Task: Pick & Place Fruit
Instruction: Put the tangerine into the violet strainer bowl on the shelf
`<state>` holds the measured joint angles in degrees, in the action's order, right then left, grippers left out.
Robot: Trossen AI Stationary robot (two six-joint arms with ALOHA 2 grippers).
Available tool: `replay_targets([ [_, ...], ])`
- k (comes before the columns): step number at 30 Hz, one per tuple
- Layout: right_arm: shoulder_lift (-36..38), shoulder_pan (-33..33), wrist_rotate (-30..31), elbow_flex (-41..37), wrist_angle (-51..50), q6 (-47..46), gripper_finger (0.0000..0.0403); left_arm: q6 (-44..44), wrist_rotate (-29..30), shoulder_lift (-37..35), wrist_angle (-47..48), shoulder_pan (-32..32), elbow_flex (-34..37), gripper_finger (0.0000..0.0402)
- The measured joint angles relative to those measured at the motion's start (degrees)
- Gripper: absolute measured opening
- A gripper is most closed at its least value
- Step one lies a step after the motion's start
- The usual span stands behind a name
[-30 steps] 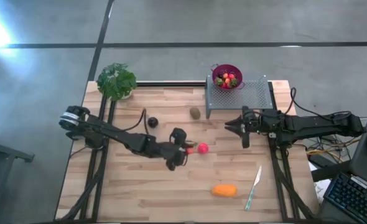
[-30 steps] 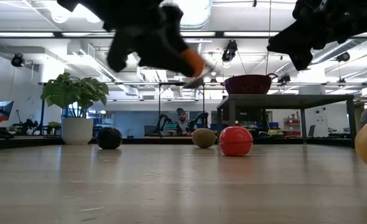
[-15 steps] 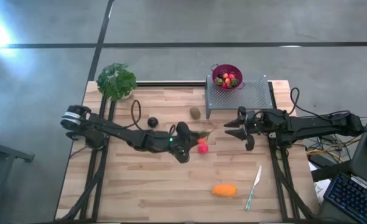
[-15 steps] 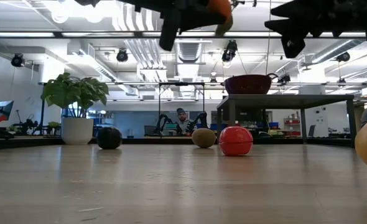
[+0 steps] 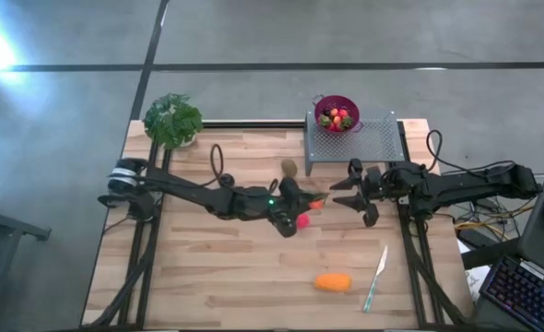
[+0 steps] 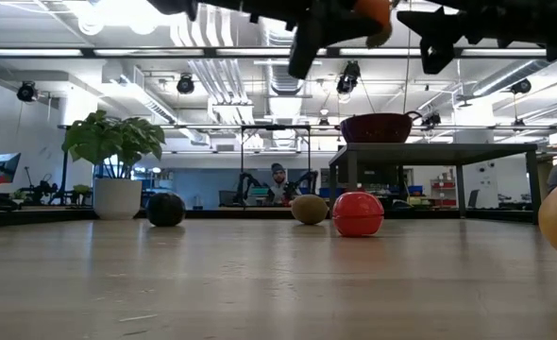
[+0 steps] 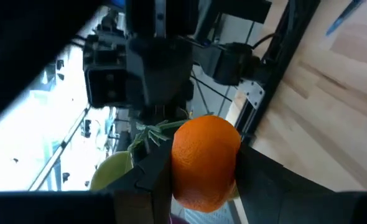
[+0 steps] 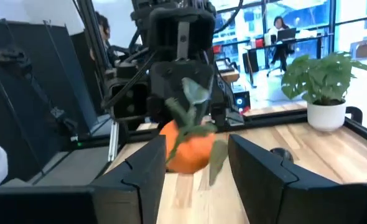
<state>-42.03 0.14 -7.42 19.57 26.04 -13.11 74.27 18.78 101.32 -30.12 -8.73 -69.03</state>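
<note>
High view, item one: orange [image 5: 314, 203], small, round, smooth-skinned, with a green leafy sprig, clamped in the left gripper [image 5: 311, 204] above the table [image 5: 207, 286], just beside the pink-red ball [image 5: 301, 220]. Left wrist view shows both dark fingers [image 7: 147, 175] pressed on the orange [image 7: 205, 162]; right wrist view shows its leaves [image 8: 193, 102] pointing up.

Ball: glossy sphere, on the wood under the left gripper. Kiwi [image 5: 289, 167]: brown, matte, egg-shaped, near the ball, toward the rack [image 5: 357, 143]. Plum [image 6: 166, 209]: dark, round, well apart from the ball, toward the plant [image 5: 172, 119]. Oblong orange piece [image 5: 333, 281]: near the table's front edge, just beside the slim pale knife [image 5: 375, 277].

Rack: grey perforated metal shelf on legs, at the far edge. Bowl [image 5: 337, 112]: magenta, holding small fruit, on the rack's back. Table: pale wood planks; broad bare stretches left of the ball and along the front edge.

Left arm: stretched long and high across the table from its left edge. Right gripper [image 5: 349, 195]: raised, fingers apart, empty, facing the orange at a short gap; its arm reaches in from the right edge.
</note>
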Motion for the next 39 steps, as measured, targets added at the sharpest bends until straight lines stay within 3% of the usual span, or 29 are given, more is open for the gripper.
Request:
replay_targets([
  [7, 0.0, 0.0, 0.0, 0.0, 0.8, 0.1, 0.0144, 3.7, 0.5, 4.2, 0.2, 0.1, -3.5, 0.0149],
  [28, 0.1, 0.0, 0.0, 0.0, 0.9, 1.5, 0.0015, 2.5, 1.9, 2.9, 0.2, 0.1, -3.2, 0.0151],
  [39, 0.0, 0.0, 0.0, 0.0, 0.9, 1.5, 0.0012, 1.5, 1.9, 2.9, 0.2, 0.1, -3.2, 0.0176],
])
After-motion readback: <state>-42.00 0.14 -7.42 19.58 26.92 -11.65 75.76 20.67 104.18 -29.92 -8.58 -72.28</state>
